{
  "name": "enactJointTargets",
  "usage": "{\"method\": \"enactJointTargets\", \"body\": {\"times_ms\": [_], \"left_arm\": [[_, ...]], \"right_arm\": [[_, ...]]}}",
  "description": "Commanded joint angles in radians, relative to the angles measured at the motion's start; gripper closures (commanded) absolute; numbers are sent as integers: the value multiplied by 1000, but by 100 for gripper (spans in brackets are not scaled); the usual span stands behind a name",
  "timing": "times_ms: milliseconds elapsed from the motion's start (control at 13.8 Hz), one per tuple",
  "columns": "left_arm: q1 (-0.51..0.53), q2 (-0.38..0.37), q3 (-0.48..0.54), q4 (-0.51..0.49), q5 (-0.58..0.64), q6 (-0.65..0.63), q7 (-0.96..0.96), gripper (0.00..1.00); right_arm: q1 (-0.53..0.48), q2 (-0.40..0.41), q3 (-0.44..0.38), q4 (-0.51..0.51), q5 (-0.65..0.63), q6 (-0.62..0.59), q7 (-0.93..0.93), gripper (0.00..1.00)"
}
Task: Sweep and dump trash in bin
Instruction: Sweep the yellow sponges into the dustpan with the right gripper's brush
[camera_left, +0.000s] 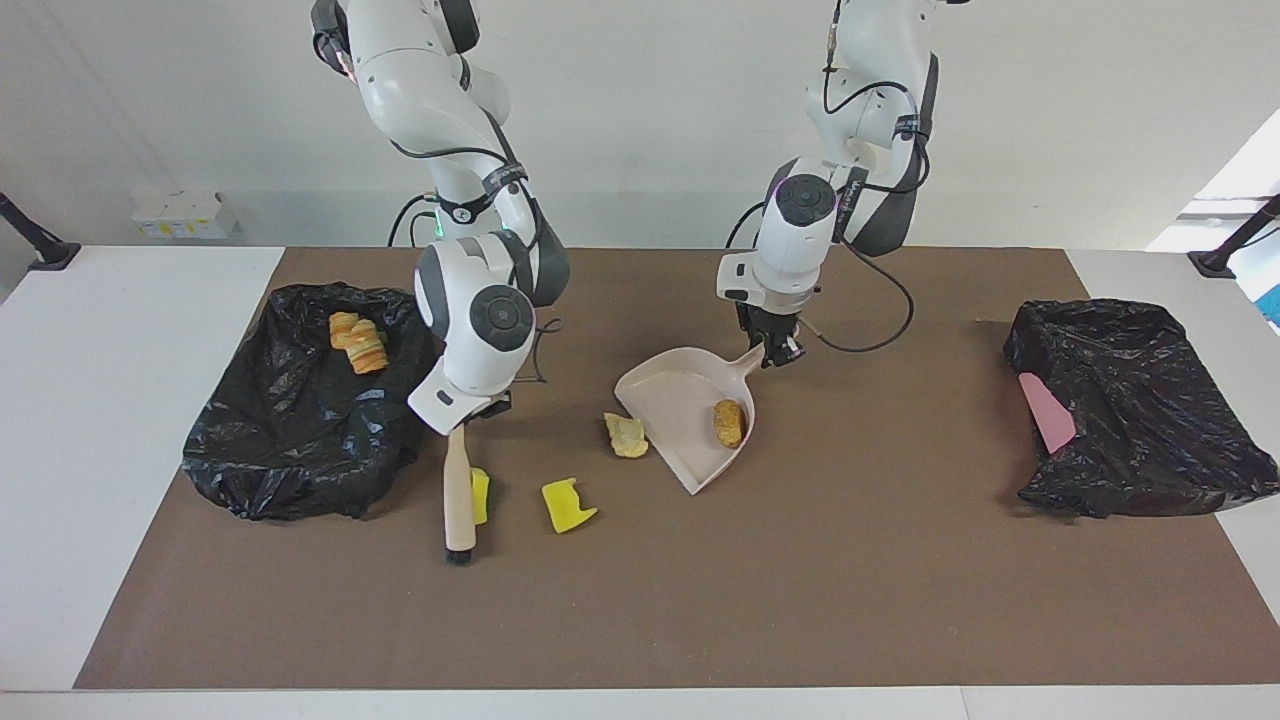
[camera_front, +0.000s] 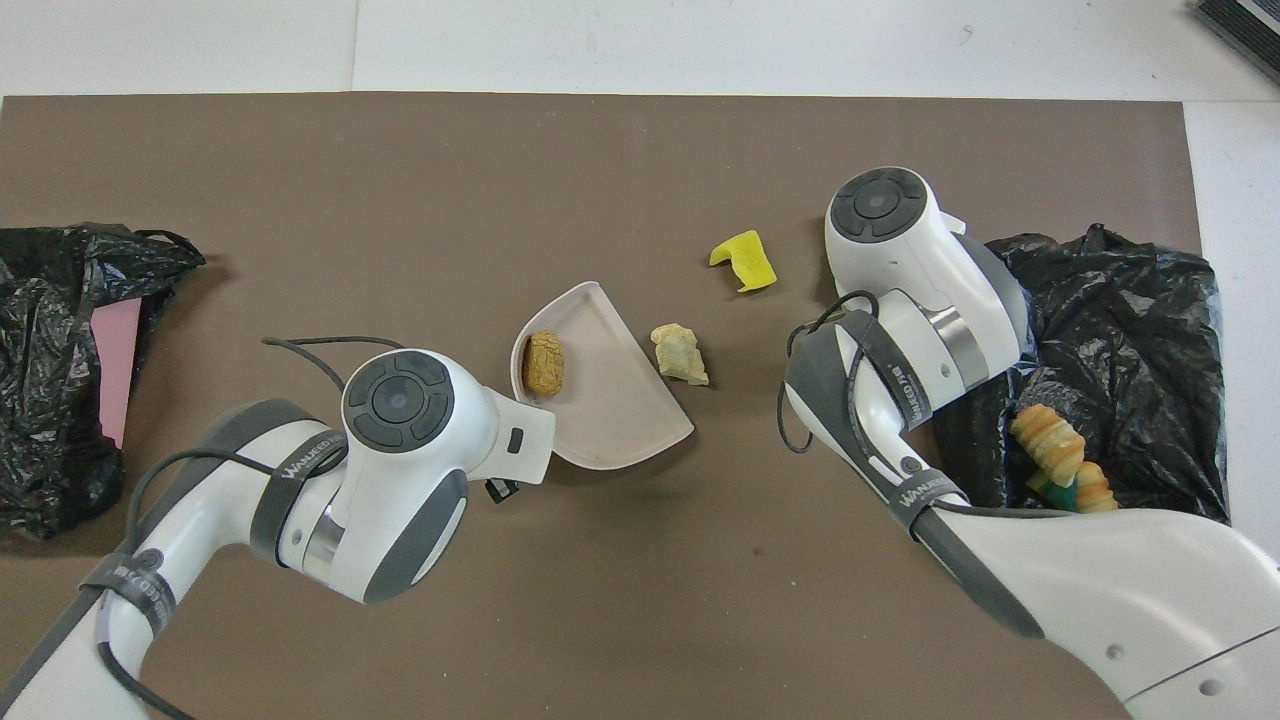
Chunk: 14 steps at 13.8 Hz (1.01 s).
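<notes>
My left gripper (camera_left: 778, 352) is shut on the handle of the pink dustpan (camera_left: 678, 402), which rests on the mat with a tan chunk of trash (camera_left: 728, 422) inside. A pale yellow chunk (camera_left: 627, 436) lies at the pan's mouth. My right gripper (camera_left: 478, 408) is shut on the wooden brush (camera_left: 458, 490), whose bristles touch the mat. A bright yellow chunk (camera_left: 481, 495) lies against the brush handle on the dustpan's side. Another bright yellow chunk (camera_left: 567, 505) lies between brush and pan. The black bin (camera_left: 290, 430) beside the brush holds orange chunks (camera_left: 358, 342).
A second black bag (camera_left: 1140, 420) sits at the left arm's end of the table, with a flat pink piece (camera_left: 1046, 412) at its opening. The brown mat (camera_left: 700, 600) covers the table's middle. The right wrist hides the brush in the overhead view.
</notes>
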<state>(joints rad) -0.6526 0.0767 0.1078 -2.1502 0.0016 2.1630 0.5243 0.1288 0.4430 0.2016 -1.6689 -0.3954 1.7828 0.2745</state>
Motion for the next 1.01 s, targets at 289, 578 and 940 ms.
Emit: {"method": "enactJointTargets", "body": {"times_ms": [289,578,940], "left_arm": [[-18,-18,12,-13,34,-12,61,100],[-5,-20,12,-29,34,37,152,100],[7,-20,12,-40,31,78,174,100]], "right_arm": [[155,-12,9,-3,179,-29,-54,100],[264,-53,12,-43,311,-31,-52,100],[275,-78,42,-41,401,-82,-34,100]]}}
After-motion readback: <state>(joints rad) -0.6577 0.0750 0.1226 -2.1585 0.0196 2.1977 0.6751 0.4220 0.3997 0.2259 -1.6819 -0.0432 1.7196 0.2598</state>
